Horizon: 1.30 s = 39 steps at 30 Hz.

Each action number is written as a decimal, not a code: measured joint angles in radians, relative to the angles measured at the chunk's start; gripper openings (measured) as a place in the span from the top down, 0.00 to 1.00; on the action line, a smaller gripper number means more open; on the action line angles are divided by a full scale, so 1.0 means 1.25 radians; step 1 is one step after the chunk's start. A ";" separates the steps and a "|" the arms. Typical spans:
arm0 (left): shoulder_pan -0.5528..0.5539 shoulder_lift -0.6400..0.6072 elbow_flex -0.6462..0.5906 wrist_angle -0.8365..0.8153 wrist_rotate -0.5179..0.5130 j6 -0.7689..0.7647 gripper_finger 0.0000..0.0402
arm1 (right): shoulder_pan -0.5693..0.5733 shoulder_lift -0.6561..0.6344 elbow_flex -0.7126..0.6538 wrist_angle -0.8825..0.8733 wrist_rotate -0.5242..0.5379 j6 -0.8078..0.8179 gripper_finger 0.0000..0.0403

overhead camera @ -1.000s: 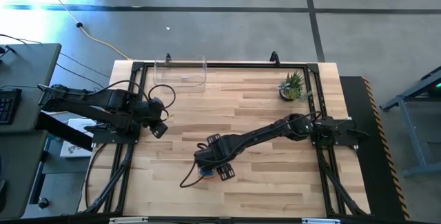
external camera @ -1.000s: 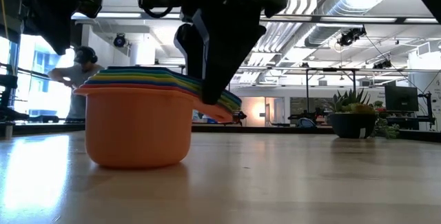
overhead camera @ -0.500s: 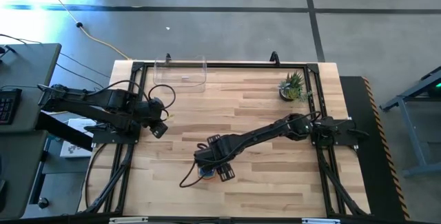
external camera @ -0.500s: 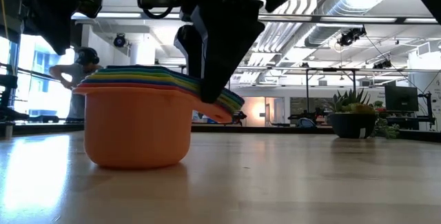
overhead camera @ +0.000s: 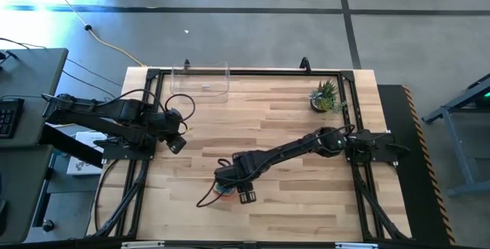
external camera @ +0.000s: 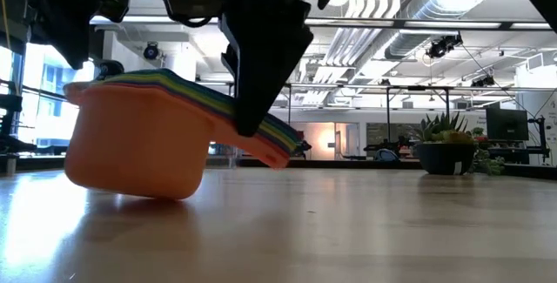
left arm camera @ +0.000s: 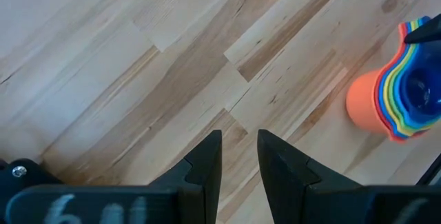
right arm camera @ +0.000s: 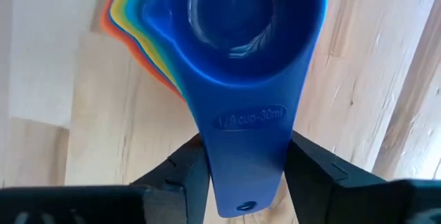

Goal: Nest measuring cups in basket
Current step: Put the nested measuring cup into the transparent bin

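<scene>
Right tool clamped on nested measuring cups handles; low view shows stack tilted off surface. Left tool slightly apart, holding nothing. Basket holds nothing.

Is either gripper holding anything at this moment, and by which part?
The right gripper pinches the nested stack of measuring cups by its fanned handles, tilting it. The left gripper holds nothing.

The nested measuring cups now sit tilted vs flat a sec ago, handle end dipped, far side lifted off the table. Right gripper has closed in on the stacked handles, apparently pinching them. Stack has shifted slightly left in low view.
</scene>
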<state>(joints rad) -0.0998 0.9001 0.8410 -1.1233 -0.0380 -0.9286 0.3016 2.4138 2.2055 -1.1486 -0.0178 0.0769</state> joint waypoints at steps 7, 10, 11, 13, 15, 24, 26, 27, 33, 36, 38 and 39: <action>0.000 0.000 0.000 0.000 0.000 0.010 0.79 | 0.000 0.000 0.000 0.007 0.005 0.014 0.65; 0.000 0.000 0.000 0.000 0.000 0.019 0.79 | 0.000 0.000 0.000 0.007 0.034 0.031 0.67; 0.000 0.000 0.000 0.000 0.000 0.019 0.79 | 0.000 0.000 0.000 0.007 0.046 0.031 0.67; 0.000 0.000 0.000 0.000 0.000 0.020 0.79 | 0.000 0.000 0.000 0.007 0.072 0.032 0.67; 0.000 0.000 0.000 0.000 0.000 0.020 0.79 | 0.000 0.000 0.000 0.007 0.101 0.047 0.67; 0.000 0.000 0.000 0.000 0.000 0.040 0.79 | -0.024 0.000 0.000 0.007 0.191 0.144 0.66; 0.000 0.000 0.000 0.000 0.000 0.040 0.79 | -0.034 0.000 0.000 0.007 0.197 0.159 0.66; 0.000 0.000 0.000 0.000 0.000 0.040 0.79 | -0.039 0.000 0.000 0.007 0.201 0.169 0.66; 0.000 0.000 0.000 0.000 0.000 0.040 0.79 | -0.084 0.000 0.000 0.007 0.201 0.208 0.66; 0.000 0.000 0.000 0.000 0.000 0.040 0.79 | -0.113 0.000 0.000 0.007 0.202 0.211 0.66; 0.000 0.000 0.000 0.000 0.000 0.040 0.79 | -0.130 0.000 0.000 0.007 0.203 0.213 0.66; 0.000 0.000 0.000 0.000 0.000 0.040 0.79 | -0.139 0.000 0.000 0.007 0.204 0.212 0.66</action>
<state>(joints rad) -0.0998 0.9001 0.8410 -1.1233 -0.0380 -0.8782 0.1283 2.4138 2.2055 -1.1397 0.2367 0.3424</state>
